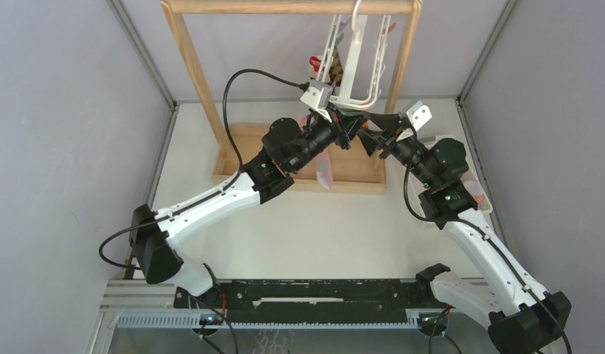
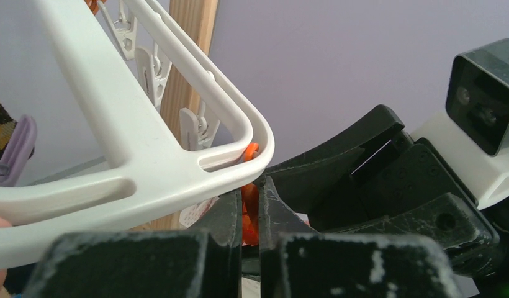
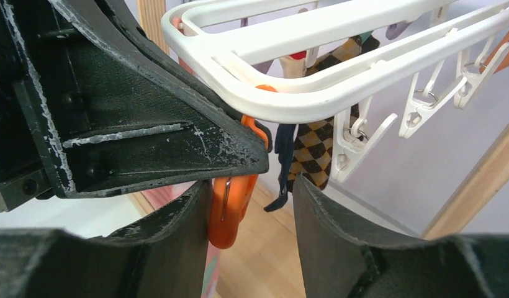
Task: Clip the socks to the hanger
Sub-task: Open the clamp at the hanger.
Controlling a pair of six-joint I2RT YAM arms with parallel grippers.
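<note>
Overhead, hanger (image 1: 353,77): hooked on the wooden rack (image 1: 190,66).
Left gripper (image 2: 251,195): pressed together on an orange clip (image 2: 250,214) at the hanger's corner.
Right gripper (image 3: 252,192): spread, one finger either side of that clip.
Checked sock (image 3: 311,146): hangs from the hanger, just behind the clip.

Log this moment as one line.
left jaws: shut on orange plastic clip | right jaws: open, straddling same clip | white plastic rectangular hanger: hooked on wooden rack | brown diamond-patterned sock: hanging from it
</note>
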